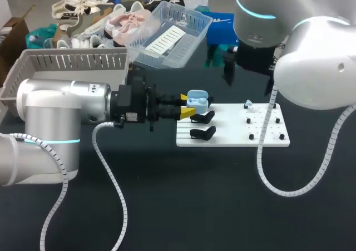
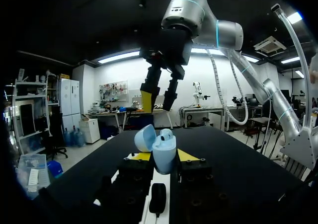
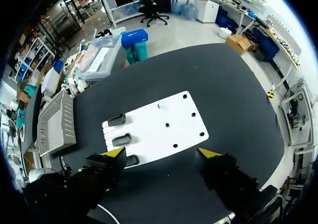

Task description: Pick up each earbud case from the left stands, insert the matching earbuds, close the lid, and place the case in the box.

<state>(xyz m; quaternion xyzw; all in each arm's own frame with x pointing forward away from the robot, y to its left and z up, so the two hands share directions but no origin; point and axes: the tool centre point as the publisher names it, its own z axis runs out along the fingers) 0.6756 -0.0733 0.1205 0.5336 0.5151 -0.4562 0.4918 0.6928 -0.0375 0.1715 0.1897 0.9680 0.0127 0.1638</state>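
My left gripper is closest to me, reaching in level from the left with its yellow tips clamped on either side of the pale blue earbud case. It holds the case upright just above the near-left end of the white board, over the black stands. The case's long axis runs vertically, its mouth faces up and its lid is swung open to the far side. A drop from above should therefore meet no obstruction, in my judgement. In the left wrist view something rounded sits at the top of the body, perhaps an earbud already seated, but I cannot be sure. Further along the board, to the right of the case and well apart from it, lies one small pale earbud. It is nearer to my right arm than to my left, so I reckon the right arm is the one to fetch it. My right gripper hangs high above the board, beyond the case, with its fingers spread wide and nothing between them in its own wrist view. That view shows the board and the stands, but its own fingers cover the case. The earbud is too small for me to judge how it lies. Beyond my left arm sits a grey basket, and I cannot tell whether that is the box.
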